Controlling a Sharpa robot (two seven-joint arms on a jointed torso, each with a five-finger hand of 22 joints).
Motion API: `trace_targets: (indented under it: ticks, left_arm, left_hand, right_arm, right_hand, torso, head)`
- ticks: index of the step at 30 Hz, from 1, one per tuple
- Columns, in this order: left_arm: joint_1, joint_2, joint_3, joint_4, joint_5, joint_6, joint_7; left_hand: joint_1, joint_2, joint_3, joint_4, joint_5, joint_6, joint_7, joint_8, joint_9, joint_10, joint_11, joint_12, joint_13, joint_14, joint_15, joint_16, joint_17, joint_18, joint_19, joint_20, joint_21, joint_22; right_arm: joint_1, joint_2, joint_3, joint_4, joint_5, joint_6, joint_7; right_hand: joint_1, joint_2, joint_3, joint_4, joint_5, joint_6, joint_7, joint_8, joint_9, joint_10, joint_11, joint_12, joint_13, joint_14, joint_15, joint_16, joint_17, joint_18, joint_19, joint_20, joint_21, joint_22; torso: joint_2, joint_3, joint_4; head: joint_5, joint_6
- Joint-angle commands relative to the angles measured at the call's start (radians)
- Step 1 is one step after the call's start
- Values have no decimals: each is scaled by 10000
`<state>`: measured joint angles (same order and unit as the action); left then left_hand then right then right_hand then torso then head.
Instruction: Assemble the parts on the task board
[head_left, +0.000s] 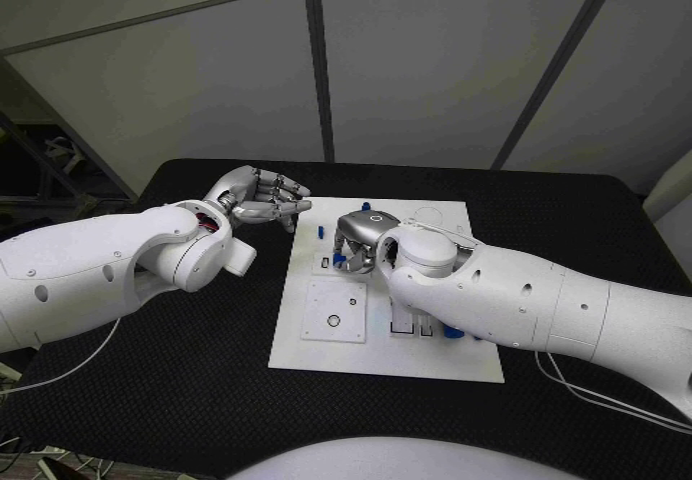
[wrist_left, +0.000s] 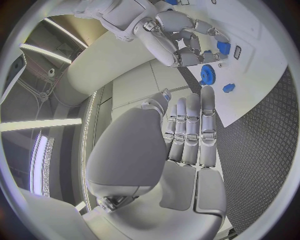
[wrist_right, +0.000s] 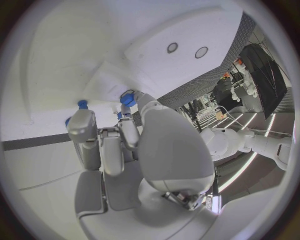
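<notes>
The white task board (head_left: 433, 355) lies in the middle of the black table. My right hand (head_left: 362, 240) is low over the board's far part, fingers pointing down. Its fingertips (wrist_right: 129, 120) pinch a small blue part (wrist_right: 128, 99); the same part (wrist_left: 223, 47) sits between those fingers in the left wrist view. A blue gear (wrist_left: 207, 74) and a smaller blue part (wrist_left: 229, 88) stand on the board beside that hand. More blue parts (head_left: 449, 333) lie near the board's right side. My left hand (head_left: 261, 200) hovers left of the board's far corner, fingers (wrist_left: 190, 130) held side by side, holding nothing.
A square white plate (head_left: 335, 310) with a small hole sits on the board's left half. Black table (head_left: 188, 370) stretches out on both sides of the board. My right forearm (head_left: 548, 305) crosses above the board's right side.
</notes>
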<state>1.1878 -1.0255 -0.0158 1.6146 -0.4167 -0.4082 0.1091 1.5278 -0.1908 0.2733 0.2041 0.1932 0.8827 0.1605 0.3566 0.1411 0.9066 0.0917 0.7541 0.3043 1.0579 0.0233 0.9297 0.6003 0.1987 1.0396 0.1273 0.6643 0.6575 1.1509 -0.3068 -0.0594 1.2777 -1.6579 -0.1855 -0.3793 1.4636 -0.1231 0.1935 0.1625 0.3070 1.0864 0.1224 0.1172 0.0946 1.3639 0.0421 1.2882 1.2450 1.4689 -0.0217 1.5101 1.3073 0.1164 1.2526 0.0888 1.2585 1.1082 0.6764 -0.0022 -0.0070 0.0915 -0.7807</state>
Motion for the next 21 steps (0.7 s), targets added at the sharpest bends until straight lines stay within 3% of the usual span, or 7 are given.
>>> trace_targets:
  ticks: [1,7,17,21]
  left_arm:
    - [19,13,9,4,28,121,17]
    - [20,19,9,3,28,154,0]
    - [19,2,5,0,297,69,217]
    - [13,-5,1,-21,727,-28,426]
  left_hand:
    - [-85,-52,38,-6,-5,-5,71,-62,-9,-34,31,-34,-9,-54,41,37,-9,-186,-99,3,19,9]
    - [-99,-55,82,-23,-21,-13,81,-65,-32,-46,40,-23,-32,-68,48,43,-27,-186,-110,10,14,14]
    - [-230,-87,129,-8,-41,-39,93,-73,-85,-71,58,13,-80,-88,71,66,-67,-189,-133,31,-3,17]
    - [-376,-80,170,38,-35,-50,89,-71,-128,-83,60,55,-116,-94,81,92,-100,-186,-140,48,-23,14]
  right_arm:
    - [-56,-33,-57,11,-276,248,-102]
    - [-56,-74,-61,81,-352,-133,-24]
    - [-68,-497,-61,544,-130,-2202,719]
    - [-70,-777,-60,888,96,-2748,1078]
  right_hand:
    - [156,106,175,-41,-7,126,-28,96,46,51,-62,43,46,848,-79,69,2021,-141,82,-53,102,85]
    - [100,216,412,-89,89,298,-91,176,99,156,-111,118,157,888,-118,189,2151,-178,200,-86,249,288]
    - [-164,176,603,-140,269,495,-199,251,178,459,-204,407,512,1005,-197,558,2577,-296,592,-158,664,869]
    - [-221,146,612,-143,269,508,-205,251,187,503,-212,451,568,1017,-205,599,2626,-319,662,-167,737,973]
  torso:
    - [3,-2,-5]
    - [-9,0,-4]
    - [-17,3,-18]
    - [-15,7,-31]
  head:
    - [7,2]
    - [-6,5]
    - [14,90]
    - [23,167]
